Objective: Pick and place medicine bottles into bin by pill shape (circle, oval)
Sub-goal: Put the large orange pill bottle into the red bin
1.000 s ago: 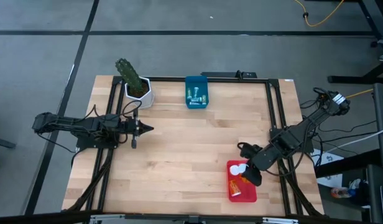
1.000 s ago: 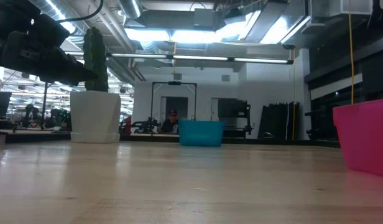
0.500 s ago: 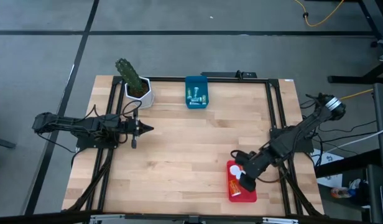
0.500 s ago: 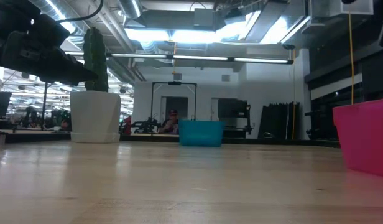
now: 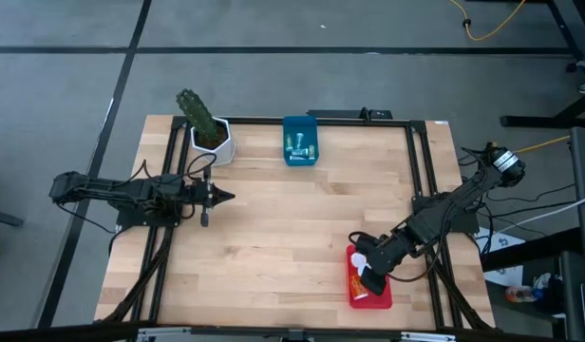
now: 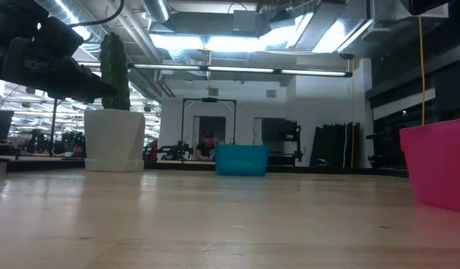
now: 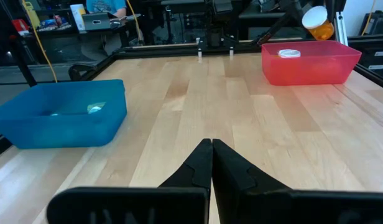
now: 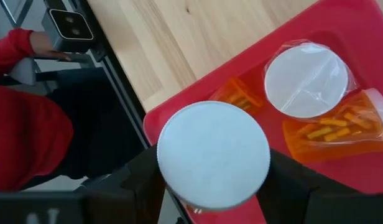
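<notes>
My right hand is clenched on an orange medicine bottle, its white cap facing the wrist camera, and it hangs directly above the red bin. The bin lies straight below the bottle, so I judge the coming move to be a short lowering and release; two more orange bottles already lie inside the red bin. My left hand, fingers pressed together on nothing, waits well apart from the red bin, across the table.
</notes>
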Motion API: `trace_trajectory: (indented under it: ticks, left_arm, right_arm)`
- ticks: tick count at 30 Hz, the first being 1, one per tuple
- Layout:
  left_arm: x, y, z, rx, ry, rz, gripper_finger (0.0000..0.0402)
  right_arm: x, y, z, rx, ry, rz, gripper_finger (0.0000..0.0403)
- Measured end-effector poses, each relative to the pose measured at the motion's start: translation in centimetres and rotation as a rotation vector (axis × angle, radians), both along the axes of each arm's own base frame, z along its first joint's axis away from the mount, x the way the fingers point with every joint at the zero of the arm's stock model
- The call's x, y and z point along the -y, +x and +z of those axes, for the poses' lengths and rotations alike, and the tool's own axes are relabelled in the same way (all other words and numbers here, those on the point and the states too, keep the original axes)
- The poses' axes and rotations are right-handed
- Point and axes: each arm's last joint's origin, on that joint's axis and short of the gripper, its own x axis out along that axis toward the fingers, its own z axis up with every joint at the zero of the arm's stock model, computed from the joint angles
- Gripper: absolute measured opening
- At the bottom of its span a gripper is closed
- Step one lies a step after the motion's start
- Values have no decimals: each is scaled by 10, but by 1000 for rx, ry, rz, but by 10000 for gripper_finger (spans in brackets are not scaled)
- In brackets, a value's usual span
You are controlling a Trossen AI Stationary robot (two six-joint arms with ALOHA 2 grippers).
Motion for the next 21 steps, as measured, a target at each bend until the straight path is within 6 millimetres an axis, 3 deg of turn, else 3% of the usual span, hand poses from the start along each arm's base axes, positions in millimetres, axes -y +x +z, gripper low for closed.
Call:
trace_trajectory:
  ticks: [21]
  left_arm:
    - [0, 0, 0, 0, 0, 0, 0]
  right_arm:
    - [-2, -3, 0, -86, 87, 11, 224]
